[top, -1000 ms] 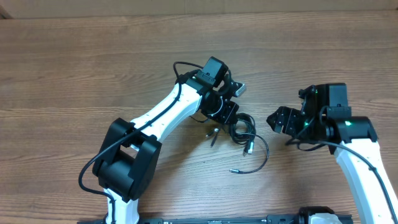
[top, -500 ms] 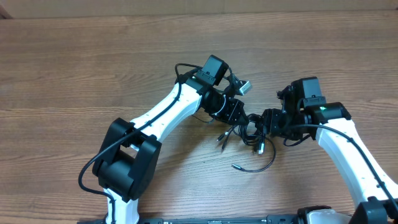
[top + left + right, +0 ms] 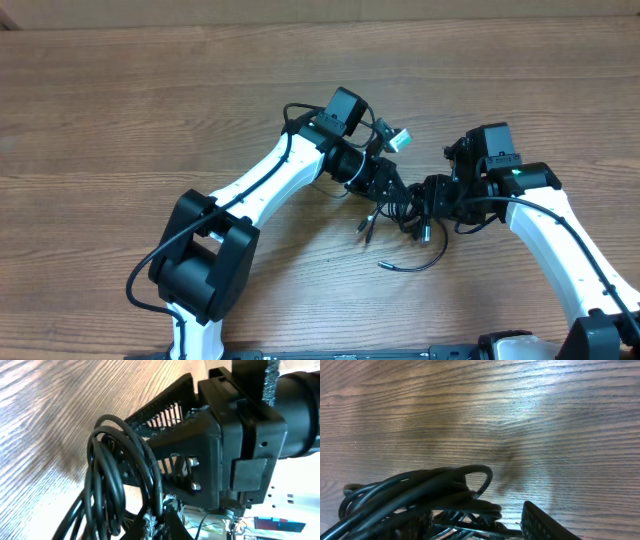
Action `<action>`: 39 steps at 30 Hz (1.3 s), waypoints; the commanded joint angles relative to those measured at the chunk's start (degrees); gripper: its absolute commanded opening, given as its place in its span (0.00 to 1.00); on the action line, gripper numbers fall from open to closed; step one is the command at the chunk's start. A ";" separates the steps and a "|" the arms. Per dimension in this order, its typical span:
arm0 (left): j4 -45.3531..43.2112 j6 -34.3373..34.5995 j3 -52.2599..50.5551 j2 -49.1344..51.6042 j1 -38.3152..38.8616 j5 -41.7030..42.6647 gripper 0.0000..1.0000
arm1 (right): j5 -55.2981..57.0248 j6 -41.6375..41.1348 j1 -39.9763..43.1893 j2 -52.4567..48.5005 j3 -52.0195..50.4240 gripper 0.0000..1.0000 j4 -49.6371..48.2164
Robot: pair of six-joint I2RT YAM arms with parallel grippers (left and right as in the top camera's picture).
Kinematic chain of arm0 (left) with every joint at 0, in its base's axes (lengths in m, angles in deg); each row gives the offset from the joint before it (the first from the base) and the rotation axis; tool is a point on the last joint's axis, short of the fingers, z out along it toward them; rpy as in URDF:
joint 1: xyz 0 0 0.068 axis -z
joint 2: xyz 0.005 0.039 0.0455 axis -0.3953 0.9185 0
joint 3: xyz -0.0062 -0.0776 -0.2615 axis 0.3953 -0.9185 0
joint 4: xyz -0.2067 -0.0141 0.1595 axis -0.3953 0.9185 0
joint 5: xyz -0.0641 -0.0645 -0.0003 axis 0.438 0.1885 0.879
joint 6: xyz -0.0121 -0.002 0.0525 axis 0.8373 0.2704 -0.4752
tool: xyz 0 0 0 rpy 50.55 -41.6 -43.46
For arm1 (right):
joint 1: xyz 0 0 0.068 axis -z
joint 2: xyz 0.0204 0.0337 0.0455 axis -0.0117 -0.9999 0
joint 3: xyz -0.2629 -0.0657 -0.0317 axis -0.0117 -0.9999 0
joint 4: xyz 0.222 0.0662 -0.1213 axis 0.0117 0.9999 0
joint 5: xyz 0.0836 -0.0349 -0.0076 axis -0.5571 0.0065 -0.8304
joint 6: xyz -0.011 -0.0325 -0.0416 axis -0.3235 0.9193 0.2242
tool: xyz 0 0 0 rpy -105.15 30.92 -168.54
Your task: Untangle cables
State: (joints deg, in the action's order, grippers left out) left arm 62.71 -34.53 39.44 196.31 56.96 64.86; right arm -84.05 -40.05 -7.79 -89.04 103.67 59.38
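A wood-grain counter (image 3: 120, 100) fills the overhead view; the left wrist view catches only a bright, blurred sliver of the room beyond it. The cables (image 3: 405, 208) sit right of the counter's centre as a bunch of black loops between the two hands. Their loose ends point toward the near edge, and one long tail arcs out and back to the left, ending in a small plug (image 3: 381, 266). The left hand (image 3: 388, 188) is pressed together on the loops. The right hand (image 3: 430, 195) meets the bunch from the other side; whether it pinches them cannot be told.
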 commanded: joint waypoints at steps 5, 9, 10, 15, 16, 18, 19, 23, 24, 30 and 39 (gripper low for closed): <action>-0.33 0.35 1.40 -1.86 0.04 3.78 0.04 | 0.09 0.17 -0.02 -0.17 1.44 0.52 -1.90; -0.55 0.37 1.40 -1.86 -0.42 3.85 0.04 | 0.07 0.15 -0.02 -0.17 1.44 0.25 -2.25; -0.55 0.37 1.40 -1.86 -0.68 3.89 0.04 | 0.07 0.15 -0.02 -0.17 1.44 0.18 -2.25; 1.01 0.33 1.38 -1.86 -2.93 -3.67 0.04 | 0.09 0.15 -0.02 -0.17 1.44 0.04 -2.23; 1.84 0.35 1.38 -1.86 -3.19 -6.29 0.04 | 0.09 0.15 -0.02 -0.17 1.44 0.04 -2.21; 4.17 0.35 1.38 -1.86 -3.32 -14.45 0.04 | 0.11 0.13 -0.02 -0.17 1.44 0.04 -2.03; 5.25 0.35 1.33 -1.86 -3.32 -17.64 0.04 | 0.09 0.13 -0.02 -0.17 1.44 0.04 -1.79; 7.61 0.37 0.24 -1.81 -2.54 -29.05 0.04 | 0.09 0.15 -0.02 -0.17 1.44 0.13 -1.18; 7.65 0.42 -0.20 -1.81 -2.45 -32.11 0.04 | 0.07 0.15 -0.02 -0.17 1.44 0.19 -1.31; 8.98 5.53 -1.79 -1.79 -2.47 -46.93 0.34 | 0.09 0.15 -0.02 -0.17 1.44 0.34 -2.29; 9.55 8.35 -1.97 -1.05 -2.47 -50.60 0.72 | 0.07 0.15 -0.02 -0.17 1.44 0.42 -1.55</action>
State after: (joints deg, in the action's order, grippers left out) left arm 72.32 -27.77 38.02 196.31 54.05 16.01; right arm -84.03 -40.08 -7.83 -89.04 103.67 57.76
